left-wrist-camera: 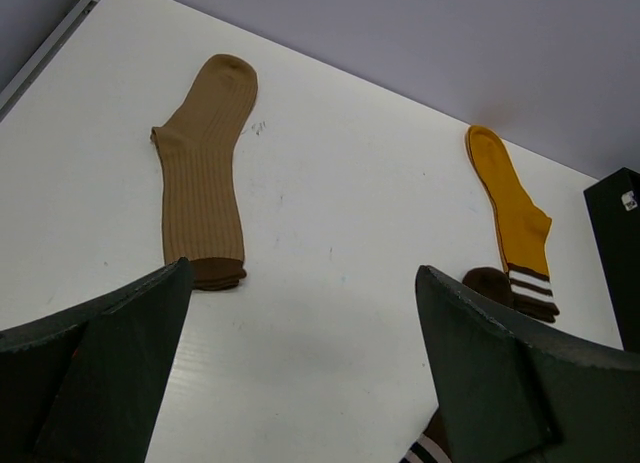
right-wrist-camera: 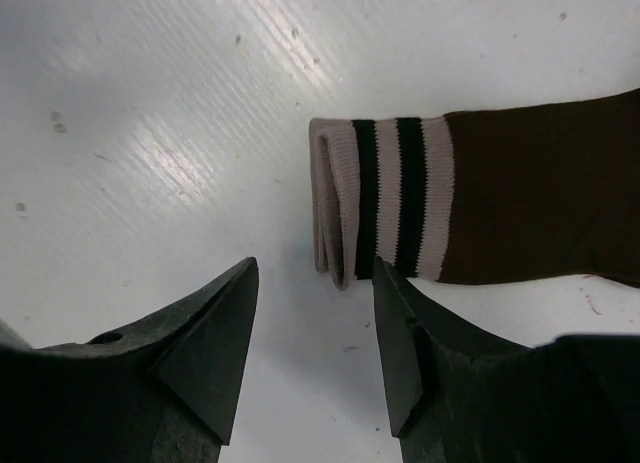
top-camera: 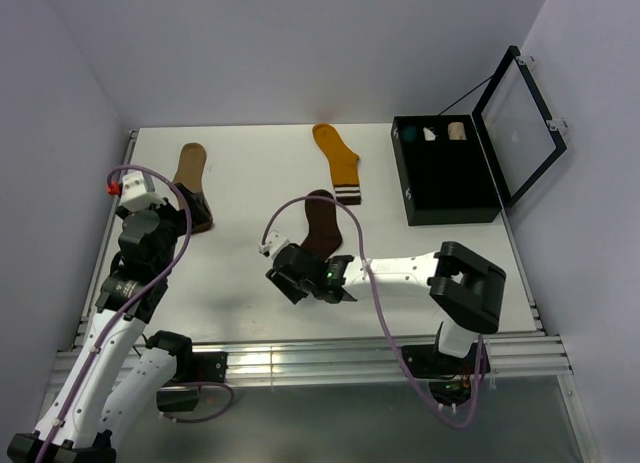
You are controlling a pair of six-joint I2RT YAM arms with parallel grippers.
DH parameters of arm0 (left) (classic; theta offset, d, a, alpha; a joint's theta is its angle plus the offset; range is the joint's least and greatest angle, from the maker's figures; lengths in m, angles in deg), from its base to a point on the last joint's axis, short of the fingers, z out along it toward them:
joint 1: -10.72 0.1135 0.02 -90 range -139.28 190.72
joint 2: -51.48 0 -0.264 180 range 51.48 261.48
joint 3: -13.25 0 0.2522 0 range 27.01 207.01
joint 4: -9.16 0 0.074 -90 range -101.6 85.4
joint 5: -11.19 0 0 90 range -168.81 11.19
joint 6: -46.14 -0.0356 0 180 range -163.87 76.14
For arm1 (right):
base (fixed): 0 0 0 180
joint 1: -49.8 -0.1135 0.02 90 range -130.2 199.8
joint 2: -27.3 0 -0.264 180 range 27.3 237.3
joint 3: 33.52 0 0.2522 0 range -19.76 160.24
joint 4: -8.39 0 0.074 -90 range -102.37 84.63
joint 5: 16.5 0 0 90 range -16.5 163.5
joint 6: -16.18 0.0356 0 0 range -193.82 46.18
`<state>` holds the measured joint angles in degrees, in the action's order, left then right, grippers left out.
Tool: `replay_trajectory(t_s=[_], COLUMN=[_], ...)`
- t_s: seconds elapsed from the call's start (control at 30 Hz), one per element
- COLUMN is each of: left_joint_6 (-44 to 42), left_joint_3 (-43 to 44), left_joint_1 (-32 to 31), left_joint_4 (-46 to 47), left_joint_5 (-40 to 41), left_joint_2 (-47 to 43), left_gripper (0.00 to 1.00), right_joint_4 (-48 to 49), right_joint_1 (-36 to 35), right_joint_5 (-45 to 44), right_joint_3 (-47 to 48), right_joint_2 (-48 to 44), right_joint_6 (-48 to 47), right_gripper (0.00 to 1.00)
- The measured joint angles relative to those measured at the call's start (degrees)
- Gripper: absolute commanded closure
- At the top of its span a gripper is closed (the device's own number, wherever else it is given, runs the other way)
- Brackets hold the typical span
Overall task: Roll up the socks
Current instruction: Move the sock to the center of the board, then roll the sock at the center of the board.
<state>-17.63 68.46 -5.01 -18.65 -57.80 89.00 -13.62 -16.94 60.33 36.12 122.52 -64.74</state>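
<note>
Three socks lie flat on the white table. The tan sock (top-camera: pixel 189 168) (left-wrist-camera: pixel 205 173) is at the far left, the mustard-orange sock (top-camera: pixel 339 161) (left-wrist-camera: pixel 512 218) at the back middle, and the dark brown sock (top-camera: pixel 322 223) (right-wrist-camera: pixel 540 188) in the centre. My right gripper (top-camera: pixel 290 281) (right-wrist-camera: pixel 315 266) hangs open just above the table at the brown sock's striped cuff (right-wrist-camera: pixel 385 198). The cuff's end lies just beyond its fingertips, and nothing is between them. My left gripper (top-camera: pixel 190 211) (left-wrist-camera: pixel 302 271) is wide open and empty, high above the table.
A black box (top-camera: pixel 450 208) with an open lid (top-camera: pixel 520 118) stands at the back right, with small fabric bundles (top-camera: pixel 432 133) in its compartments. Walls close the left and back sides. A metal rail (top-camera: pixel 300 358) runs along the near edge.
</note>
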Motion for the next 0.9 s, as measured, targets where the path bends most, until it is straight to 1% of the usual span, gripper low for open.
replay_trajectory(t_s=[0.27,0.63,0.8,0.9], left_joint_6=[0.0,0.0,0.0,0.0], left_joint_3=[0.0,0.0,0.0,0.0], left_joint_1=[-0.4,-0.9,-1.0,-1.0], left_joint_4=[-0.1,-0.2,-0.2,-0.2], left_joint_5=[0.1,0.1,0.1,0.1], left_joint_2=[1.0,1.9,2.0,2.0], left_gripper=[0.01,0.01,0.01,0.01], right_joint_4=[-0.1,0.3,1.5,2.1], right_joint_1=[-2.1,-3.1,-3.7,-3.8], right_joint_5=[-2.5,-5.0,-6.8,-8.5], right_joint_3=[0.3,2.3,3.8,4.3], right_joint_2=[5.1,8.2,9.9,10.7], right_joint_6=[-1.3,-2.7,-3.0,-3.0], right_gripper=[0.44,0.48,0.54,0.55])
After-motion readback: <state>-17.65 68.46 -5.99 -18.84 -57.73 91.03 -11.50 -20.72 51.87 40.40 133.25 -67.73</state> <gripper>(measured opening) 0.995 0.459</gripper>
